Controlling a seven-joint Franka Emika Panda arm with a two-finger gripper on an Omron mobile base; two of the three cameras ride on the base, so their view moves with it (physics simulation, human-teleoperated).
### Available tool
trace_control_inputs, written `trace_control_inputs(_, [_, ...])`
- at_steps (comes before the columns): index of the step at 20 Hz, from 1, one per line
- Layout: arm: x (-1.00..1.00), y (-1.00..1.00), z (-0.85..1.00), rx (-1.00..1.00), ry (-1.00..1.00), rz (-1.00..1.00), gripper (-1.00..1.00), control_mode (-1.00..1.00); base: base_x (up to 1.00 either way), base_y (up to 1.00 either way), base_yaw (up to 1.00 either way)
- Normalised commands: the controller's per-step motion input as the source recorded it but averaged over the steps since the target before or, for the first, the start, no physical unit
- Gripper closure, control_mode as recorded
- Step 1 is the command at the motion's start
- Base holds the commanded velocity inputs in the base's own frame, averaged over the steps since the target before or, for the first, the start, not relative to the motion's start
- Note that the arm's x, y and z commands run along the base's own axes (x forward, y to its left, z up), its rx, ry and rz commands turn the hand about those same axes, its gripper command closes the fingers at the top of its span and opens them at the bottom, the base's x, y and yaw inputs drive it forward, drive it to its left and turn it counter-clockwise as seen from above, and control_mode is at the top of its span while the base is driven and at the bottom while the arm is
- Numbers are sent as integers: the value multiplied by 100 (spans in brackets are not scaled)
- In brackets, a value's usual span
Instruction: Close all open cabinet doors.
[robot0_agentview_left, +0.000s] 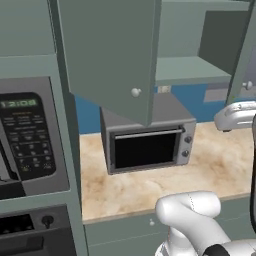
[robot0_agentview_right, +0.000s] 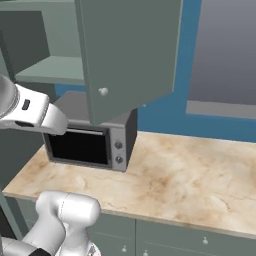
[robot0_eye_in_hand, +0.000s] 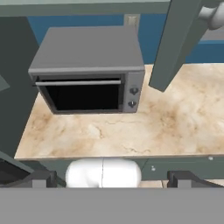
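A wall cabinet (robot0_agentview_left: 200, 60) stands open above a marble-look counter (robot0_agentview_left: 165, 185), its two grey-green doors swung out toward the robot. The left door (robot0_agentview_left: 112, 55) fills the 12 o'clock part of the left base view, its pale knob (robot0_agentview_left: 135, 92) at the lower right corner. The right door (robot0_agentview_right: 132, 55) holds the same place in the right base view, its knob (robot0_agentview_right: 103, 91) at the lower left corner; in the hand view its edge slants down from 1 o'clock. Between the doors, a bare shelf (robot0_agentview_right: 55, 70) shows inside the cabinet.

A built-in microwave (robot0_agentview_left: 27, 140) with a dark keypad sits at 9 o'clock in the left base view. A silver toaster oven (robot0_agentview_left: 147, 140) rests on the counter against the blue wall (its dark glass door shut), below the open cabinet and near the centre of the left base view. Drawer fronts (robot0_agentview_right: 195, 240) run under the counter edge.

The gripper (robot0_eye_in_hand: 109, 179) looks down on the counter from above, only its two dark fingertips (robot0_eye_in_hand: 41, 178) showing at 6 o'clock in the hand view, set wide apart with nothing between them.
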Motion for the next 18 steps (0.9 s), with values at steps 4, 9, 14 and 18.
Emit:
trace_control_inputs(4, [0,0,0,0,0,0,-100,100,48,0,0])
trace_control_inputs(9, [0,0,0,0,0,0,-100,100,46,0,0])
trace_control_inputs(14, [0,0,0,0,0,0,-100,100,50,0,0])
trace_control_inputs(18, [0,0,0,0,0,0,-100,100,17,15,3])
